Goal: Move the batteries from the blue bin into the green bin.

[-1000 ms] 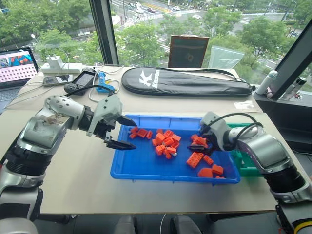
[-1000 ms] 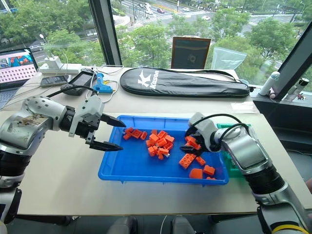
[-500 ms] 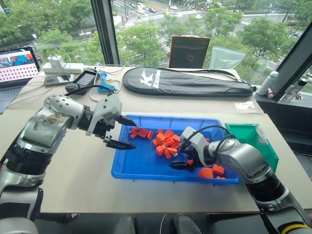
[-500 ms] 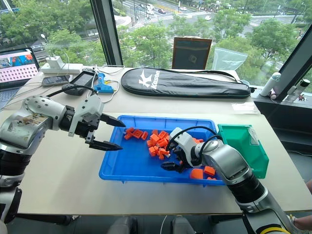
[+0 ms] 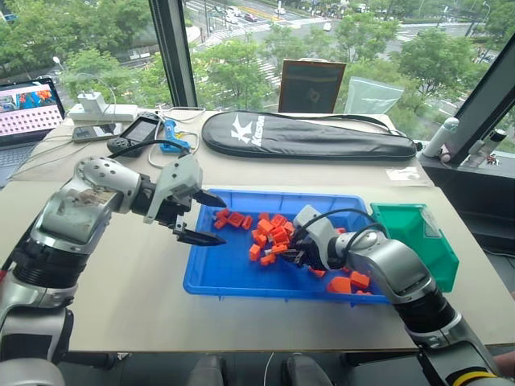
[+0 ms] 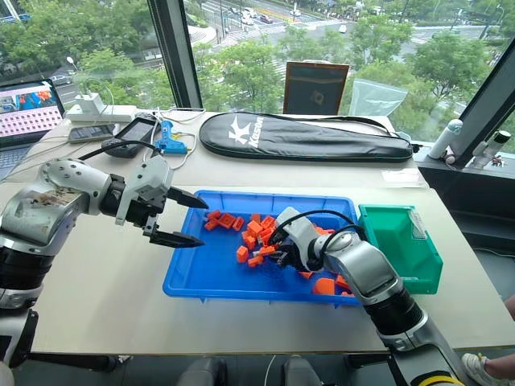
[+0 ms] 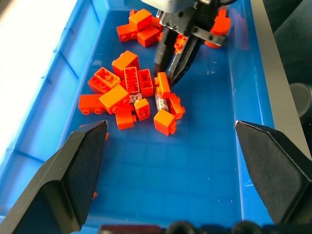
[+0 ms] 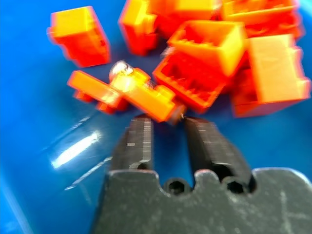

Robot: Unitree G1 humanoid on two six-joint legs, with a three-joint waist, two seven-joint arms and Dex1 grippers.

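Observation:
The blue bin lies mid-table and holds a heap of orange bricks. Among the bricks lie small silvery batteries, one of them just under the right fingertips. My right gripper is down inside the blue bin, shut, its tips against a flat orange brick at the edge of the heap. I cannot tell whether anything is pinched between them. My left gripper hangs open over the bin's left end, holding nothing. The green bin stands against the blue bin's right end.
A black racket bag lies across the table behind the bins. At the back left are a laptop, a black handheld device and a blue tool. A dark framed board leans on the window.
My right gripper has swung left from the bin's right end to the brick heap in the middle and has shut. A few bricks have shifted. The left arm has stayed still.

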